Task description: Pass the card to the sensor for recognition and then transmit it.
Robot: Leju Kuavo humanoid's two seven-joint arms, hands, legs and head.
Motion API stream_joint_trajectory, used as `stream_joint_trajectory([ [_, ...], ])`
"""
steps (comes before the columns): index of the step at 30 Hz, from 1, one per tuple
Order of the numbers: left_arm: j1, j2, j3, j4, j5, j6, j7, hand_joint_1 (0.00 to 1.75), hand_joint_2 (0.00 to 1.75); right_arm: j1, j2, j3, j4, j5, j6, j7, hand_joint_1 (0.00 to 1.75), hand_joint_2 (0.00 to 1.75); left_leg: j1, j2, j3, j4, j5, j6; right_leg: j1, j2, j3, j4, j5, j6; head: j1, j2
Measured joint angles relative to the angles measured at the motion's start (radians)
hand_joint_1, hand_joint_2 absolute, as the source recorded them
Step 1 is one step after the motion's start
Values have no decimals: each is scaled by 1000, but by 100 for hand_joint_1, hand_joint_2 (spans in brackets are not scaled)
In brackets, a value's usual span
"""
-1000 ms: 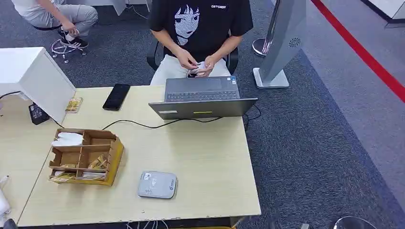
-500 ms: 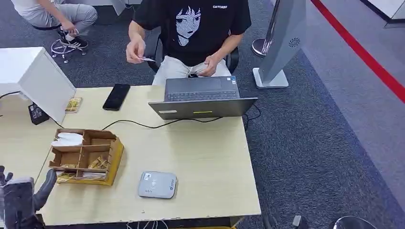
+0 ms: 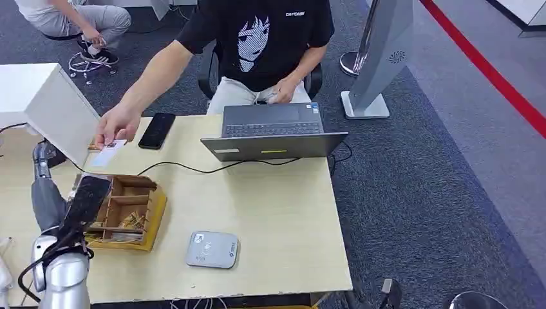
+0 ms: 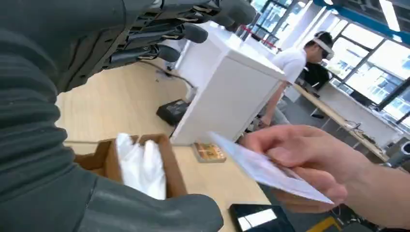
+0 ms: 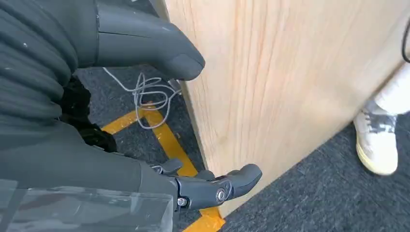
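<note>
The seated person's hand (image 3: pixel 118 123) holds the card (image 3: pixel 109 152) out just above the left hand (image 3: pixel 71 193), whose fingers are spread and empty. The right hand (image 5: pixel 145 121) hangs by the table's edge (image 5: pixel 270 82), fingers apart, holding nothing. The card reader (image 3: pixel 212 249) lies on the table.

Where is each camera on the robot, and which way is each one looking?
Head view: sits high on the robot, looking forward and down at the pale wooden table; the silver left arm and dark left hand rise toward a person's hand offering a thin white card.
Left wrist view: behind the left hand, facing the card and person's hand.
Right wrist view: behind the right hand, hanging beside the table's wooden corner, facing grey carpet.
Head and left wrist views share the card, the person's hand and the left hand.
</note>
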Motion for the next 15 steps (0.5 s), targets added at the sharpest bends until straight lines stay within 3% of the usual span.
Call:
stream_joint_trajectory([
  [6,-116,40,-72,92,-134,10,47,0,175,-7,5,16,1,15,-9,10,0,175,0,1,0,0,0,0,0,2,0,0,1,0,0,0],
  [7,-134,50,-86,109,-158,10,53,175,175,-7,5,20,1,23,-11,12,0,175,0,2,0,0,0,0,0,2,0,0,1,-1,0,0],
  [15,-279,104,-182,237,-339,16,113,175,175,-12,7,45,3,44,-24,18,0,175,1,4,-1,0,2,-3,0,5,-3,1,4,-3,0,0],
])
